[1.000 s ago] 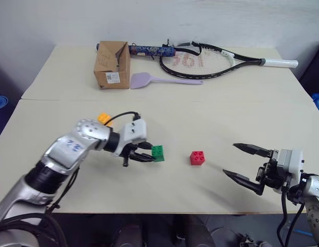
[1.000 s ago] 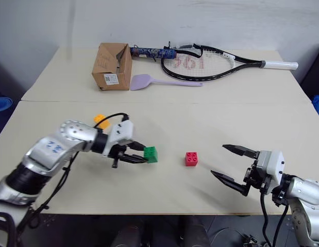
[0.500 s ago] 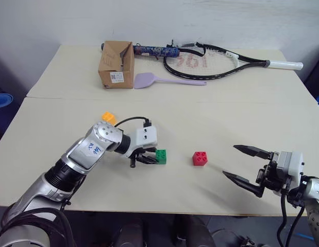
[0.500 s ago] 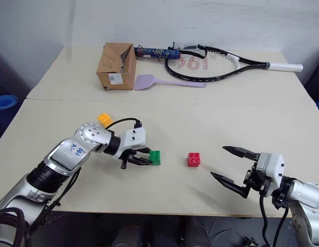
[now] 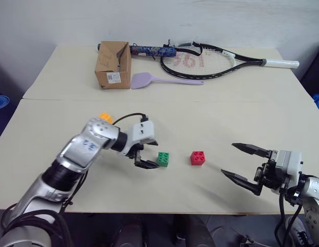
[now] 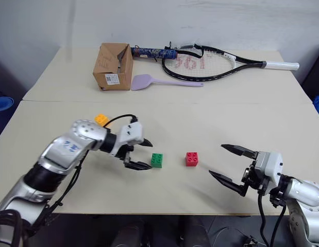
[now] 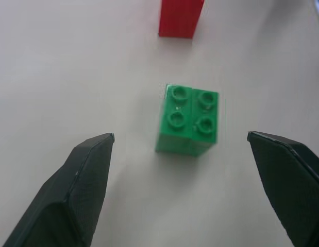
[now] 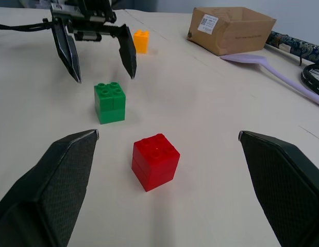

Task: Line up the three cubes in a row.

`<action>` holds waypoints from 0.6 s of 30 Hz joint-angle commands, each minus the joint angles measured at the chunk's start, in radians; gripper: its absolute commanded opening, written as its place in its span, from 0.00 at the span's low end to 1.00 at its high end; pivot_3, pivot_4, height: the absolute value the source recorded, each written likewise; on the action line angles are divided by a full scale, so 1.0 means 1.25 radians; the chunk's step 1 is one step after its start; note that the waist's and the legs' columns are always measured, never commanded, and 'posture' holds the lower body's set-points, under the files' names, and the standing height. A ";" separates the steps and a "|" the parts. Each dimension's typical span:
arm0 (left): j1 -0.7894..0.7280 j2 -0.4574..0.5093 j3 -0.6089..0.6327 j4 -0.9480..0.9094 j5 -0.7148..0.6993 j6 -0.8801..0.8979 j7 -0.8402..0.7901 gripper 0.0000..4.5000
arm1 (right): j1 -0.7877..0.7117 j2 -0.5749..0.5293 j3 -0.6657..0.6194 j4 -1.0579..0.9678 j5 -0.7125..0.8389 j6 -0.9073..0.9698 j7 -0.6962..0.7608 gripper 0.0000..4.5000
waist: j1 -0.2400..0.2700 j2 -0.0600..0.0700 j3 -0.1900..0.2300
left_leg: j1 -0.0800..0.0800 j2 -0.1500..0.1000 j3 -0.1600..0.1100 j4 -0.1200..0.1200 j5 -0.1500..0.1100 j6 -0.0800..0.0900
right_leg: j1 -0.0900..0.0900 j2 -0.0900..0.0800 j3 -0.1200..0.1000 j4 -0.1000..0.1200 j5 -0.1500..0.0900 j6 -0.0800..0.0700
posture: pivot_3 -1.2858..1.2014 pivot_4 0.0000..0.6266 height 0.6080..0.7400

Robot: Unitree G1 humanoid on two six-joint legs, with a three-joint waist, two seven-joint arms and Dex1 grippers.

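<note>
- R pincer (image 5: 242, 164): nearest the front edge of the tabletop (image 5: 241, 123), on the robot's right; fingers spread wide apart, holding nothing, pointing in toward the middle where the cubes sit.
- L pincer (image 6: 139, 154): on the left side, slightly farther in; fingers apart, nothing gripped. Wrist view has the green cube between and just ahead of the two black tips, gap on both sides, no contact.
- Green cube (image 5: 163, 159): flat on tabletop, studs up, just beside the L pincer tips, around mid-tabletop.
- Red cube (image 5: 197, 158): flat on tabletop, studs up, near the green one on its right side, a small gap between, roughly level with it. Sits between green cube & R pincer, clear of both.
- Orange-yellow cube (image 6: 101, 119): farther back & to the left, behind the L arm, well apart from the other two; not in line w/ green & red. In head views partly hidden by the arm; R wrist view shows it upright behind the L pincer.
- Seam across the tabletop behind the cubes.
- Cardboard box (image 5: 113, 65): far left-back, lying open, white label on its front face.
- Lilac spatula (image 5: 159, 80): flat, just beside the box on its right.
- Tennis racket (image 5: 221, 60): far back, dark frame, white grip pointing right, head near the spatula.
- Dark patterned tube/handle (image 5: 151, 50): behind the box, along the far edge, touching or nearly touching the racket head – can't tell which.
</note>
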 commanded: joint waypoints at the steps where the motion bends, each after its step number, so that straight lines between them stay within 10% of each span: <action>1: 0.100 0.093 0.159 -0.019 -0.060 -0.028 -0.041 0.93 | -0.020 0.003 -0.001 -0.001 0.018 -0.013 0.011 1.00 | -0.004 0.000 0.000 | 0.000 0.000 0.000 0.000 0.000 0.000 | 0.000 0.000 0.000 0.000 0.000 0.000 | 0.52 0.24 1.00; 6: 0.256 0.051 0.452 0.204 -0.056 -0.420 0.022 0.97 | -0.069 0.035 0.017 0.012 0.013 -0.039 0.007 1.00 | -0.002 0.000 0.000 | 0.000 0.000 -0.002 0.001 0.000 0.000 | 0.000 -0.002 -0.001 -0.002 0.000 -0.001 | 0.52 0.24 1.00; 18: 0.487 0.087 0.729 0.439 -0.111 -0.482 0.045 0.97 | -0.121 0.066 0.063 -0.006 0.027 -0.019 -0.010 1.00 | -0.008 -0.001 -0.001 | 0.000 -0.002 -0.002 -0.001 -0.001 0.001 | 0.000 -0.007 -0.005 -0.001 0.000 -0.001 | 0.52 0.24 1.00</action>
